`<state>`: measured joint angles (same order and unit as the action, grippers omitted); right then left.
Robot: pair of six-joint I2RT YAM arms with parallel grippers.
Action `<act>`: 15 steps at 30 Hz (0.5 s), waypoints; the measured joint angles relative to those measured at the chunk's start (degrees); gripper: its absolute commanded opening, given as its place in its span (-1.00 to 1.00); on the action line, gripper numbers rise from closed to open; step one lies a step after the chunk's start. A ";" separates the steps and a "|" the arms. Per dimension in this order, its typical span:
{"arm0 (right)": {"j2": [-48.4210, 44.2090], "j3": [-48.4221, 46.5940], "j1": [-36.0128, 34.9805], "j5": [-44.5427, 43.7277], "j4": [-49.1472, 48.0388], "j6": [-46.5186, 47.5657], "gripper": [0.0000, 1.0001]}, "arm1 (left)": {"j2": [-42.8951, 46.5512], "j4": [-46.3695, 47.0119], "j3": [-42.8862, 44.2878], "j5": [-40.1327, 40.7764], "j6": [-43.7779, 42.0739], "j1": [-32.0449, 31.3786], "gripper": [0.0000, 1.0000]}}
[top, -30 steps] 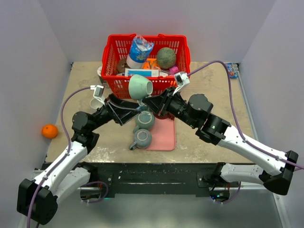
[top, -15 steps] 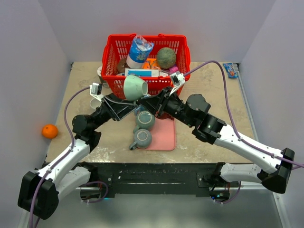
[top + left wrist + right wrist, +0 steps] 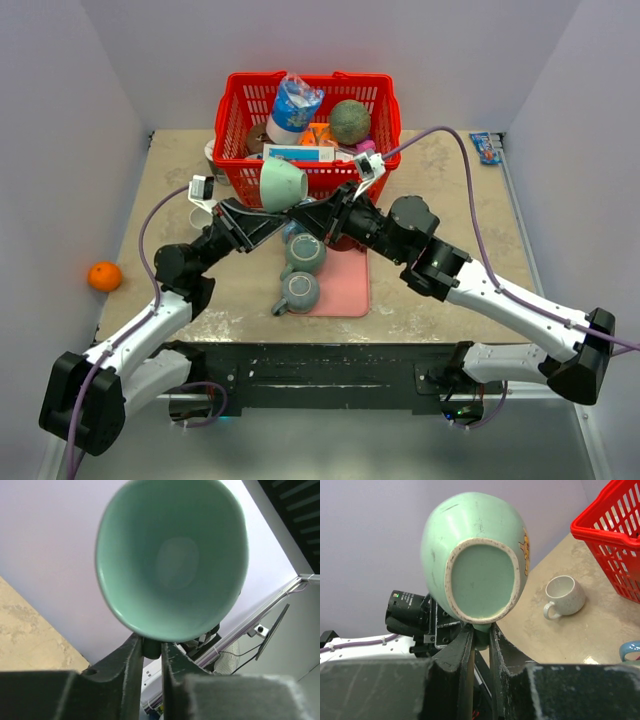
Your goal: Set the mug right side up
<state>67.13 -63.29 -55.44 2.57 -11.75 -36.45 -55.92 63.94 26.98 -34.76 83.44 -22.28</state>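
Observation:
A pale green mug [image 3: 282,186] hangs in the air in front of the basket, lying on its side. Its mouth faces my left arm, and the left wrist view looks straight into the mug [image 3: 172,560]. The right wrist view shows the unglazed base of the mug [image 3: 482,580]. My right gripper [image 3: 306,211] is shut on the handle under the mug, with its jaws pinching the handle [image 3: 481,635]. From the other side my left gripper [image 3: 283,216] has its jaws drawn in close on the same handle [image 3: 152,647].
A red basket [image 3: 372,110] full of items stands right behind the mug. Two grey-green mugs [image 3: 303,253] [image 3: 298,292] sit on a pink mat [image 3: 345,285] below the grippers. A white speckled mug [image 3: 564,595] stands on the table at left. An orange [image 3: 104,276] lies far left.
My left gripper has closed from wide open onto the mug's handle. The mug has shifted slightly left with its mouth still facing the left arm.

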 measured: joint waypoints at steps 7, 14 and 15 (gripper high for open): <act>0.07 0.13 0.33 0.50 0.17 -0.28 -1.00 | 0.50 1.68 -1.31 1.57 0.22 0.00 -1.00; 0.28 0.31 0.33 0.66 0.46 -0.59 0.11 | 1.33 0.92 -1.84 2.08 -0.59 0.00 -1.00; 0.42 0.31 0.33 0.66 0.55 -0.57 0.30 | 1.57 0.39 -1.86 2.23 -1.07 0.00 -1.00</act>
<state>67.55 -62.98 -55.11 3.22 -11.20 -37.01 -54.35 64.34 25.12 -32.53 82.37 -22.28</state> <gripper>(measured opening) 0.279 0.115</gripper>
